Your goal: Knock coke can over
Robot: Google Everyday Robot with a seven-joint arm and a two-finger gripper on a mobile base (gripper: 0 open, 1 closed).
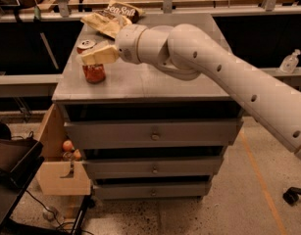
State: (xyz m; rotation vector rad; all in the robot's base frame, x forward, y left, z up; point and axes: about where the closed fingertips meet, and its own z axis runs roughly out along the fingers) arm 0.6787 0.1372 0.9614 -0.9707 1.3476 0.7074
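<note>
Dim warm light; gripper (94,56) at coke can (94,74) brightest (drawer recesses (150,112) shadowed).

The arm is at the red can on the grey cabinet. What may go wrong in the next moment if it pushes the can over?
1. The coke can stands close to the left edge of the cabinet top. The pincer is at its upper part, coming from the right, so a leftward push may send the can rolling off that edge.
2. The chip bag lies just behind the arm's wrist, and a wide sweep may drag it along.
</note>
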